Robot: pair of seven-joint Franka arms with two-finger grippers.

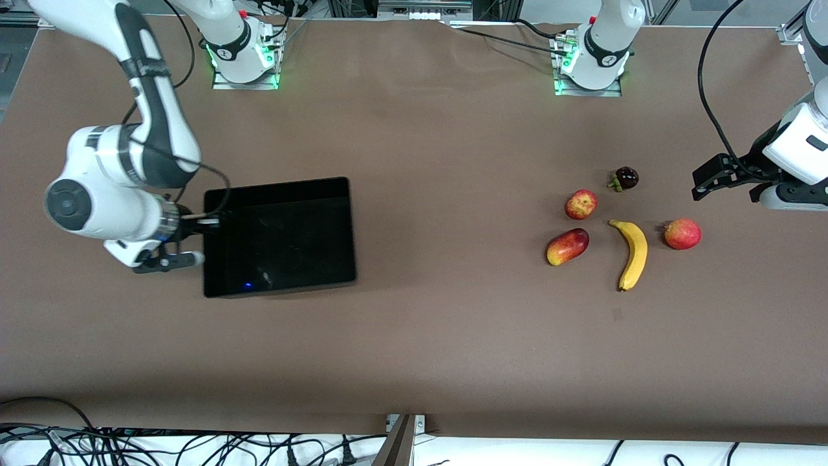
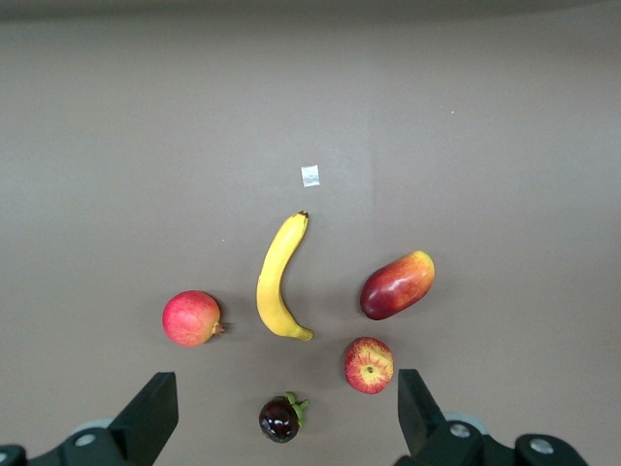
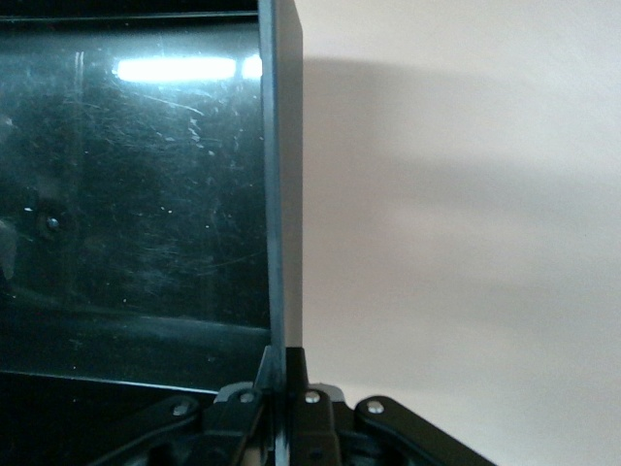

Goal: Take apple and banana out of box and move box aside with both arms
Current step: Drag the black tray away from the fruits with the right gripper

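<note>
The black box [image 1: 278,184] is held above the table toward the right arm's end. My right gripper [image 1: 204,222] is shut on the box's wall at that end; in the right wrist view its fingers [image 3: 283,367] pinch the upright wall [image 3: 281,194]. The banana [image 1: 632,252] and the apple [image 1: 581,204] lie on the table toward the left arm's end. My left gripper [image 1: 724,186] is open and empty, up in the air beside the fruits. The left wrist view shows its gripper [image 2: 286,386] high above the banana [image 2: 279,282] and the apple [image 2: 369,365].
A red-yellow mango [image 1: 567,246], a red pomegranate [image 1: 682,233] and a dark mangosteen [image 1: 625,178] lie around the banana. They also show in the left wrist view: mango [image 2: 397,284], pomegranate [image 2: 191,317], mangosteen [image 2: 280,417]. Brown tabletop lies between box and fruits.
</note>
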